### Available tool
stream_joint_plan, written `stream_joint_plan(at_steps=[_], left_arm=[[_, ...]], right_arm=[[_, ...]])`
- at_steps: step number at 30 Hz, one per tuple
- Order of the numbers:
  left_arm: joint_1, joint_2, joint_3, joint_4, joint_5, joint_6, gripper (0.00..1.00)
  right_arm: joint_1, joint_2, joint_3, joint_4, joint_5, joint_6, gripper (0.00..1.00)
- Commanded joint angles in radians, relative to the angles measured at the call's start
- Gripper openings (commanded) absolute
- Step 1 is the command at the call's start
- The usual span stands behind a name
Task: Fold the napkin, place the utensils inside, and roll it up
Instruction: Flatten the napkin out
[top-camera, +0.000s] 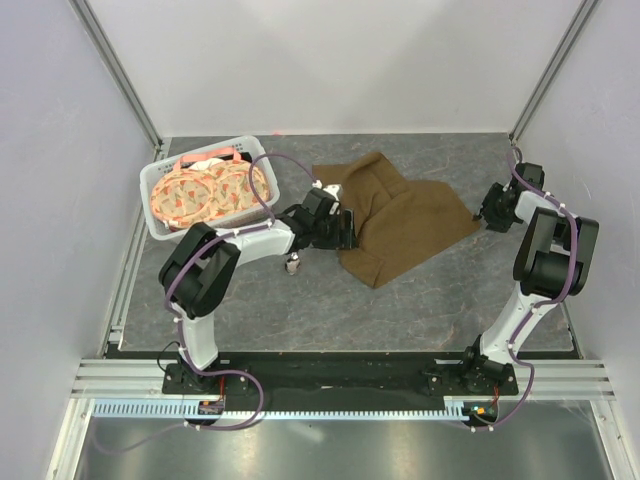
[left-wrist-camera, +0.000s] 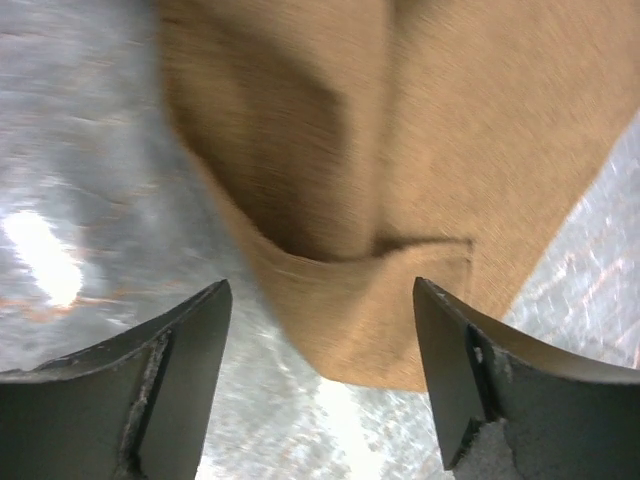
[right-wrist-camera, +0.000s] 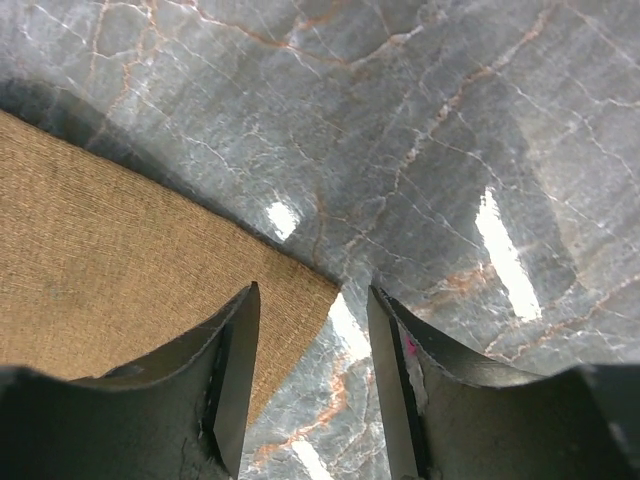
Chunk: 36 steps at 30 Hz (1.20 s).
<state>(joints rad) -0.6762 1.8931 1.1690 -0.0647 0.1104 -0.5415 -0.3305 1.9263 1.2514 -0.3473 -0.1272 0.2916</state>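
Napkin (top-camera: 410, 225) lay mid-worktop, rumpled, with one flap thrown over at its 12 o'clock side. Its long spread ran roughly 10 to 4 o'clock in the top view. Not flat, and no clean fold yet.

Key relation: each arm sat at one end of the cloth.
- Left gripper (top-camera: 340, 228) was at the napkin's 9 o'clock edge, low over the worktop (top-camera: 430, 300).
- In the left wrist view the fingers (left-wrist-camera: 180, 370) were spread wide. A doubled hem of the napkin (left-wrist-camera: 400, 150) sat at their 12 o'clock, poking down into the gap but not touched by either finger.
- Right gripper (top-camera: 482, 212) was at the napkin's 3 o'clock corner.
- In the right wrist view the fingers (right-wrist-camera: 235, 370) stood apart, narrower than the left pair. The pointed napkin (right-wrist-camera: 120, 250) corner came in from 9 o'clock and ended right between the tips, with the cloth flat on the stone. No pinch visible.

Judgement: the right arm was better lined up for a corner grab, while the left needed to get under or onto the hem.

Utensil: could not find it in any view.

Surface was grey marbled stone-look, glossy, with glare patches. A white basket (top-camera: 150, 200) holding an orange-patterned bag (top-camera: 205, 192) stood at the worktop's 10 o'clock, just beside the left arm and well apart from the napkin. Plain white walls and an aluminium frame stood around.
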Motion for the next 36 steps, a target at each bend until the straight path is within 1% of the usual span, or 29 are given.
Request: stream_joint_plan(at_steps=[1, 2, 4, 5, 8, 12, 15, 16, 19, 22, 23, 25, 26, 28, 29, 31, 32, 36], left_arm=[[-0.088, -0.055, 0.047, -0.009, -0.058, 0.069, 0.83], [-0.124, -0.048, 0.067, -0.05, -0.077, 0.074, 0.84], [-0.161, -0.035, 0.087, -0.084, -0.135, 0.081, 0.83], [-0.198, -0.017, 0.107, -0.11, -0.152, 0.086, 0.83], [-0.258, 0.02, 0.165, -0.151, -0.202, 0.104, 0.81], [-0.29, 0.102, 0.234, -0.234, -0.222, 0.113, 0.79], [-0.328, 0.104, 0.254, -0.26, -0.313, 0.117, 0.78], [-0.338, 0.092, 0.255, -0.273, -0.387, 0.12, 0.81], [-0.349, 0.063, 0.248, -0.296, -0.455, 0.107, 0.85], [-0.35, 0.038, 0.244, -0.322, -0.483, 0.089, 0.85], [-0.355, 0.014, 0.235, -0.333, -0.489, 0.084, 0.85], [-0.373, -0.012, 0.225, -0.337, -0.506, 0.081, 0.85], [-0.382, -0.035, 0.222, -0.346, -0.514, 0.08, 0.85], [-0.404, -0.051, 0.231, -0.35, -0.523, 0.084, 0.86], [-0.41, -0.057, 0.238, -0.348, -0.519, 0.086, 0.86], [-0.414, -0.049, 0.268, -0.346, -0.479, 0.095, 0.86], [-0.414, -0.037, 0.282, -0.346, -0.462, 0.101, 0.86], [-0.419, 0.035, 0.33, -0.35, -0.401, 0.138, 0.83]], right_arm=[[0.005, 0.051, -0.003, 0.024, -0.048, -0.002, 0.54], [0.005, 0.053, -0.004, 0.025, -0.051, -0.002, 0.54], [0.005, 0.057, -0.006, 0.027, -0.054, -0.002, 0.53], [0.005, 0.059, -0.006, 0.028, -0.055, 0.0, 0.54], [0.008, 0.06, -0.009, 0.028, -0.061, 0.001, 0.53], [0.011, 0.059, -0.013, 0.028, -0.055, 0.0, 0.53], [0.01, 0.063, -0.017, 0.028, -0.048, -0.002, 0.53], [0.01, 0.063, -0.017, 0.028, -0.048, -0.003, 0.53], [0.013, 0.072, -0.018, 0.028, -0.049, -0.005, 0.5], [0.018, 0.082, -0.018, 0.028, -0.052, -0.008, 0.43], [0.022, 0.085, -0.018, 0.027, -0.052, -0.011, 0.38], [0.025, 0.086, -0.021, 0.028, -0.055, -0.012, 0.33], [0.027, 0.086, -0.023, 0.028, -0.055, -0.015, 0.27], [0.03, 0.083, -0.03, 0.027, -0.054, -0.019, 0.2], [0.036, 0.077, -0.035, 0.027, -0.054, -0.02, 0.14], [0.039, 0.068, -0.053, 0.025, -0.045, -0.022, 0.07], [0.048, 0.053, -0.061, 0.021, -0.039, -0.02, 0.01], [0.082, -0.016, -0.14, 0.007, 0.007, -0.014, 0.0]])
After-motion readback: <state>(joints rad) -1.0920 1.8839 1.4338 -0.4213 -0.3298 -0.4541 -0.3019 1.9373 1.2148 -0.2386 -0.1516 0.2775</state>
